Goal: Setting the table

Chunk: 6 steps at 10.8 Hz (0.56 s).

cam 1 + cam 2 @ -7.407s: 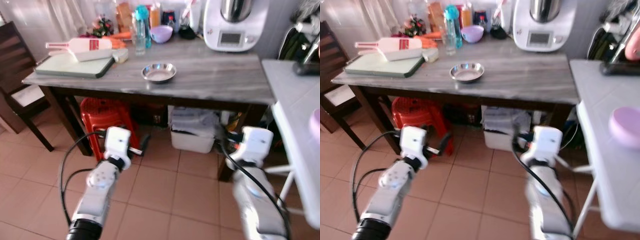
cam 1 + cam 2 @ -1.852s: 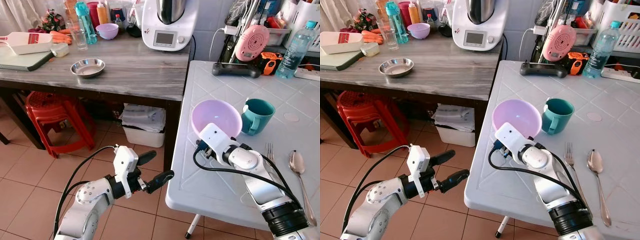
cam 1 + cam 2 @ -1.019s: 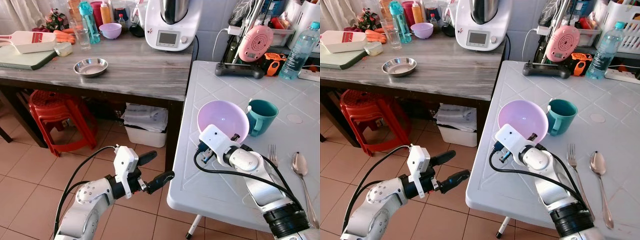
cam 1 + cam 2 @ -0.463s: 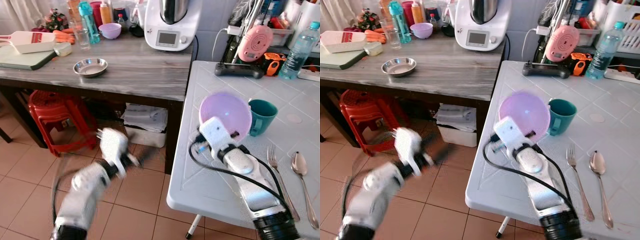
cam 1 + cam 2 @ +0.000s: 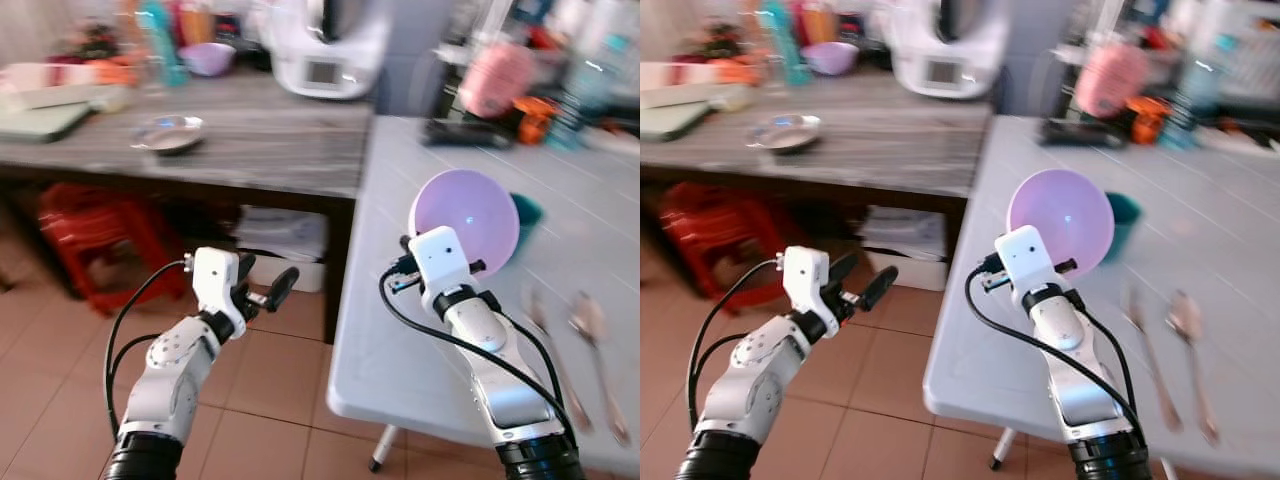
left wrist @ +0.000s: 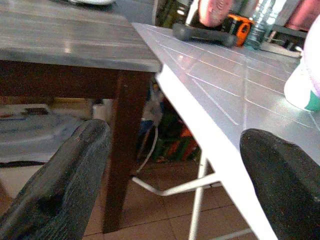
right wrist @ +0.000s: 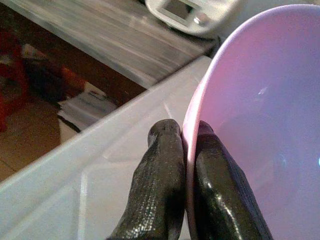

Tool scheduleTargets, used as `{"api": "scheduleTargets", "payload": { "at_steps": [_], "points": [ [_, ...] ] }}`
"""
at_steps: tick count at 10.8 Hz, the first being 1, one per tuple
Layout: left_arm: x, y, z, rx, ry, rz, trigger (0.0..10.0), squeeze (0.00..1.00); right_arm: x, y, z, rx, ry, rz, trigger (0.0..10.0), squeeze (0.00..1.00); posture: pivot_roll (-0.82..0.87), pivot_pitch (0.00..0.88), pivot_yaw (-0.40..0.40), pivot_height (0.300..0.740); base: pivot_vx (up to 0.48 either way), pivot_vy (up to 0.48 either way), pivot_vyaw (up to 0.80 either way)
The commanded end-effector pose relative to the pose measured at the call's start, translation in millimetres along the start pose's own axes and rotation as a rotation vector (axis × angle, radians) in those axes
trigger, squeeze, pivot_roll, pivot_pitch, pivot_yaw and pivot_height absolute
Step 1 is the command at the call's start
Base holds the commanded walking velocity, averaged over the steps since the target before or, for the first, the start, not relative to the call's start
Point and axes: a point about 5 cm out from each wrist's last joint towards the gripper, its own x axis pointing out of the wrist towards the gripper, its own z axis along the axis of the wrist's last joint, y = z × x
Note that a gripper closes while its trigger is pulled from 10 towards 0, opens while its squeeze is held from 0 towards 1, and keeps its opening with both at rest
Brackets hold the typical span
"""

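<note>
The right gripper (image 7: 184, 165) holds the round pale-pink plastic bowl (image 5: 466, 216) by its rim, the two black fingers (image 7: 162, 185) pinched tight with the thin wall between them, one finger outside and one inside the bowl. The bowl is lifted clear of the white tiled table (image 5: 400, 330) and tipped up on edge, its open face turned toward the camera, so the rim stands nearly upright and the bowl rises toward 12 o'clock from the fingers. Just behind it, at about 2 o'clock, a teal mug (image 5: 527, 212) peeps out past the rim; I cannot tell whether they touch. A metal fork (image 5: 1143, 340) and a metal spoon (image 5: 1188, 325) lie blurred on the table at about 4 o'clock from the bowl, their long axes running toward the robot. The setting-down turns on this tilt: the bowl's base must swing back under it before it meets the table, and the right arm, already holding it over the table, is the one placed to do so. The left gripper (image 5: 262, 287) hangs over the tiled floor (image 5: 290, 380) at 9 o'clock from the table's edge, its fingers spread wide and empty
</note>
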Motion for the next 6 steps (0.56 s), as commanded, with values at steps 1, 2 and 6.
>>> {"api": "scheduleTargets", "payload": {
  "at_steps": [1, 2, 6],
  "points": [
    [2.4, 0.0, 0.2, -0.001, 0.009, 0.002, 10.0, 0.0, -1.9, -1.5, 5.1, 0.012, -0.034, -0.009, 10.0, 0.0, -0.04, 0.014, 0.023, 0.74, 0.0, 0.285, -0.8],
    [2.3, 0.5, -1.6, -0.003, 0.013, 0.005, 10.0, 0.0, -2.2, 0.5, 5.9, 0.013, -0.042, -0.001, 10.0, 0.0, -0.04, 0.015, 0.024, 0.74, 0.0, 0.33, -0.56],
    [3.8, -1.6, -3.2, -0.005, 0.012, 0.002, 10.0, 0.0, -2.7, 4.1, 9.6, 0.0, -0.075, 0.019, 10.0, 0.0, -0.04, 0.018, 0.026, 0.74, 0.0, 0.378, -0.1]
  ]
}}
